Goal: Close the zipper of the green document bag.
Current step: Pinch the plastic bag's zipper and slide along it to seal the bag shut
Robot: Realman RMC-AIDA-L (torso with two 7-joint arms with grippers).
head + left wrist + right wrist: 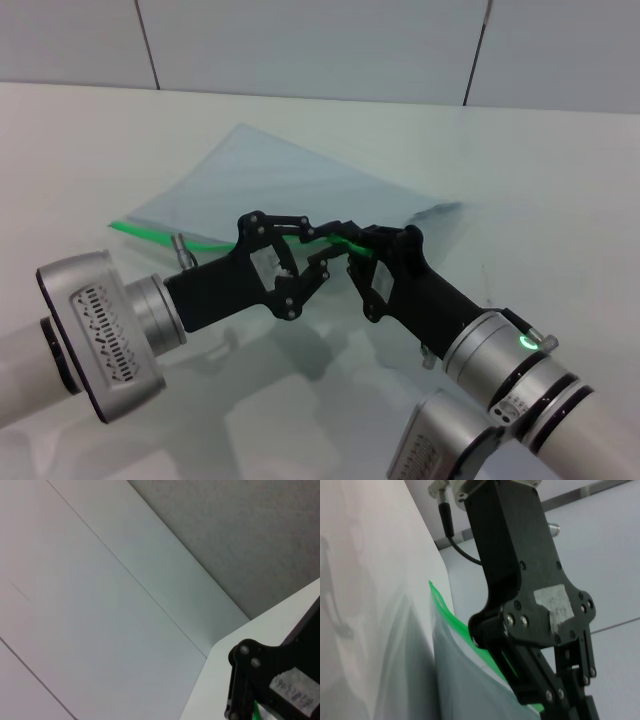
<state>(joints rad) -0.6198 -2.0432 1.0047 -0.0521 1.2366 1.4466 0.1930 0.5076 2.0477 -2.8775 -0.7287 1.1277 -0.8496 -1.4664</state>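
Note:
The green document bag (290, 180), its near edge held up off the white table, is a pale translucent pouch. Its zipper (150, 232) is a bright green strip along the near edge. My left gripper (325, 232) reaches in from the left and is shut on the zipper near the middle of that edge. My right gripper (355, 255) comes from the lower right and pinches the same strip just beside it, the two nearly touching. The right wrist view shows the zipper (440, 600) lifted off the table and running between the left gripper's fingers (540, 680). The slider is hidden.
The white table (80, 150) stretches out on all sides of the bag. A pale panelled wall (320, 40) stands behind its far edge. The left arm's cable plug (180, 250) sticks up just in front of the zipper.

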